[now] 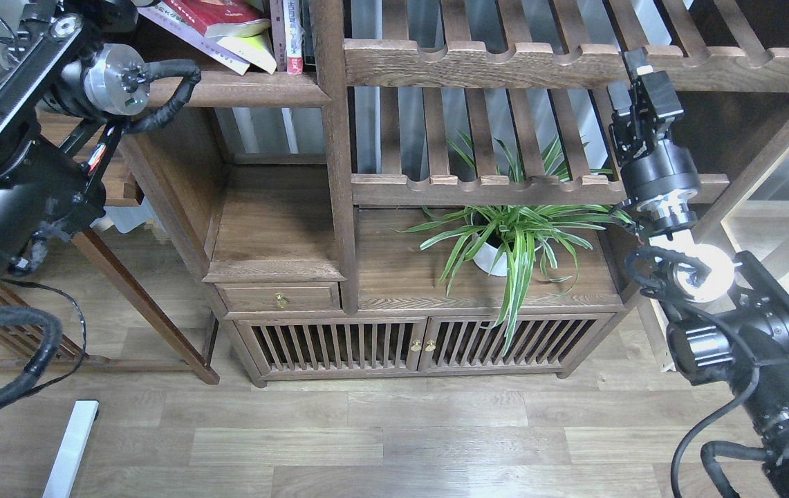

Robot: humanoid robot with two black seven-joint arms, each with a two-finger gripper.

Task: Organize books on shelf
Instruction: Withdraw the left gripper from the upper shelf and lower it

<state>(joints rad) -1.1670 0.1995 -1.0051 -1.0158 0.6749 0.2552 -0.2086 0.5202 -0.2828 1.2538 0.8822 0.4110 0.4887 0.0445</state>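
Note:
Three thin books lie tilted in a stack at the top edge of the head view. The dark red book (218, 14) is on top, the yellow-green book (250, 52) under it, and the pale lilac book (190, 38) lowest. They rest on the dark brown plank shelf (256, 90) with its rounded front edge. My left arm rises past the shelf's left end and leaves the view at the top, so its gripper is out of view. My right gripper (635, 63) is raised in front of the slatted shelf at the right, far from the books. It is seen small and dark.
Narrow upright books with pink-and-white spines (292, 34) stand right of the stack against a post. Slatted shelves (491, 62) with scalloped rails fill the middle. A potted spider plant (505, 242) stands on the low cabinet (280, 299). A slanted wooden leg (145, 304) is at the left.

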